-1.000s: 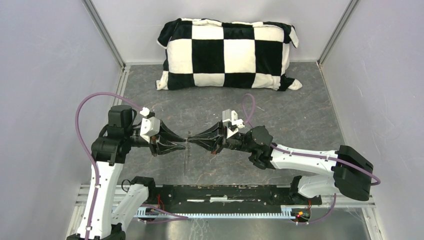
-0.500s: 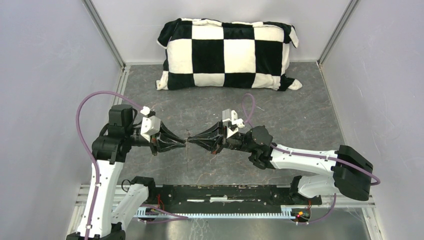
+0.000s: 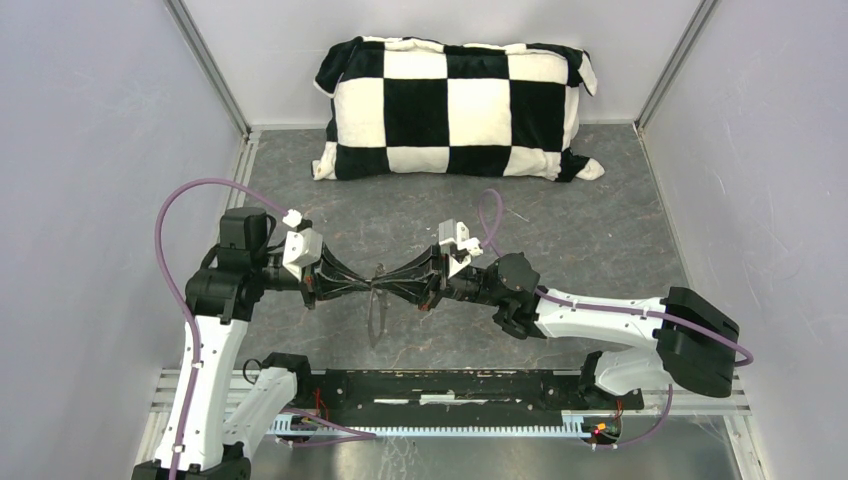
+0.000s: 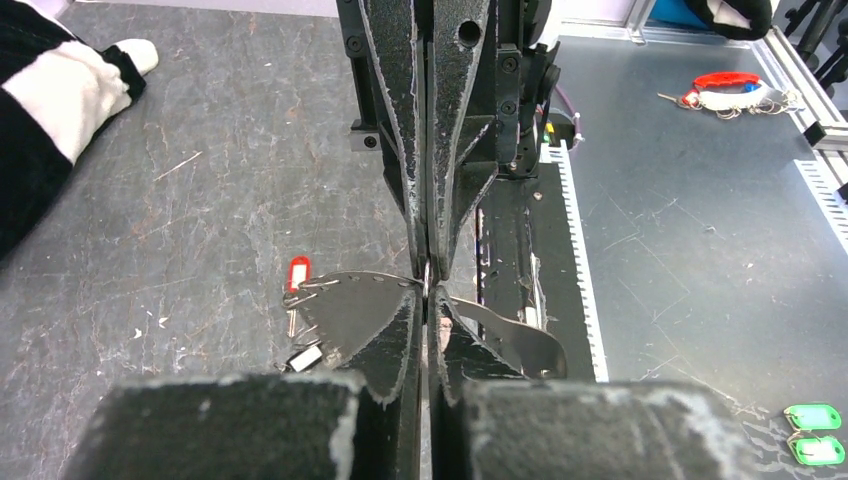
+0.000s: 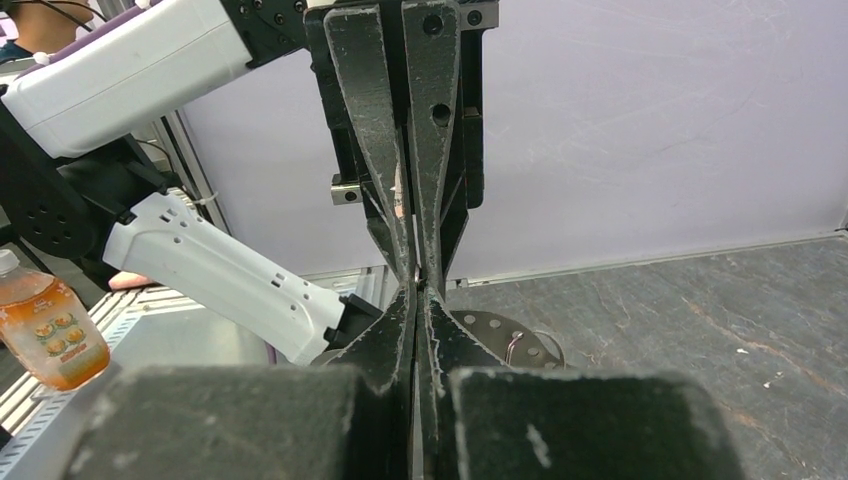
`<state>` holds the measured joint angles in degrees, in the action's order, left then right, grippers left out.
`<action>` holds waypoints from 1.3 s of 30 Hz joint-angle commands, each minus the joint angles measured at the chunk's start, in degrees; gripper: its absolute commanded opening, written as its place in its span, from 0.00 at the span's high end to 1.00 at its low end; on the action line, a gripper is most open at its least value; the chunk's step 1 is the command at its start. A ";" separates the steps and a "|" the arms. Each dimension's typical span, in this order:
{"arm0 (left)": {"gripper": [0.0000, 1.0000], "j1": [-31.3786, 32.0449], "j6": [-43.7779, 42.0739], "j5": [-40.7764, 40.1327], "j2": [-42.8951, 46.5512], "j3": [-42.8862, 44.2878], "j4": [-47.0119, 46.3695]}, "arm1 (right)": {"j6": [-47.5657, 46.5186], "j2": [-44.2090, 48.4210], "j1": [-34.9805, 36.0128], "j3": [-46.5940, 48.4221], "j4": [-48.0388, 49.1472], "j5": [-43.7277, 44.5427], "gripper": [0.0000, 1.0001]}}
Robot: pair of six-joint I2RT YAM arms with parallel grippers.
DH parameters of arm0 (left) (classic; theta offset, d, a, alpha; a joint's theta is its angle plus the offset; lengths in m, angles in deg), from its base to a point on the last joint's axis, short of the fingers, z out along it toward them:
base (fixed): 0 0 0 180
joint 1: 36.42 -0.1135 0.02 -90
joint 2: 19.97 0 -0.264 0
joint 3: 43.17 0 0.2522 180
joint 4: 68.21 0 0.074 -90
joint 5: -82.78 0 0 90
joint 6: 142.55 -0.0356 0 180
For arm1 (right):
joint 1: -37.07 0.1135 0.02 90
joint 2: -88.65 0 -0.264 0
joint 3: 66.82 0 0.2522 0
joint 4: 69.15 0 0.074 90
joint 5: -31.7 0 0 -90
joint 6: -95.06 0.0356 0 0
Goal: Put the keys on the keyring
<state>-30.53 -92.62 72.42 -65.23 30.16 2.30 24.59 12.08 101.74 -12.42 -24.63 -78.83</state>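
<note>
My left gripper [image 3: 367, 285] and right gripper [image 3: 391, 283] meet tip to tip above the table, both shut on the keyring [image 3: 374, 320], which hangs below them. In the left wrist view the ring [image 4: 345, 312] shows as a grey round metal piece with holes along its rim, on both sides of my left gripper [image 4: 428, 303]; the right gripper [image 4: 430, 268] comes in from above. The red key [image 4: 298, 271] and the black key with a white face [image 4: 305, 357] sit at the ring's left rim; I cannot tell if they hang on it. The right wrist view shows the ring [image 5: 497, 334] behind my right gripper [image 5: 418, 297].
A black-and-white checkered pillow [image 3: 455, 105] lies at the back. In the left wrist view a red-and-white bundle with small rings [image 4: 725, 90] and green tags [image 4: 815, 420] lie on the metal shelf beyond the table's near edge. An orange drink bottle [image 5: 45, 335] stands off-table.
My right gripper has shifted slightly toward my left gripper, which has hardly moved. The ring now shows more plainly, hanging below the tips.
</note>
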 commanded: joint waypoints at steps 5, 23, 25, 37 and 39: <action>0.98 0.09 -1.40 -3.12 1.41 -0.24 -1.48 | -7.59 4.24 -2.48 8.24 -18.55 -6.72 0.66; 0.98 0.18 -2.91 -5.03 2.10 -0.54 -1.49 | -36.75 -8.54 -4.28 47.09 -83.23 -17.53 0.60; 0.98 0.18 -3.03 -5.21 2.04 -0.55 -1.47 | -36.71 -8.75 -4.34 47.66 -83.54 -17.59 0.60; 0.98 0.18 -3.43 -5.27 1.84 -0.24 -1.47 | -34.65 -9.99 -4.07 48.08 -80.06 -18.84 0.77; 0.98 0.17 -3.55 -5.28 1.75 -0.24 -1.55 | -34.31 -10.26 -4.11 48.27 -79.84 -18.80 0.78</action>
<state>-30.53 -93.58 66.26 -63.63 29.27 2.39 -10.65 2.37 97.41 33.13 -106.57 -96.47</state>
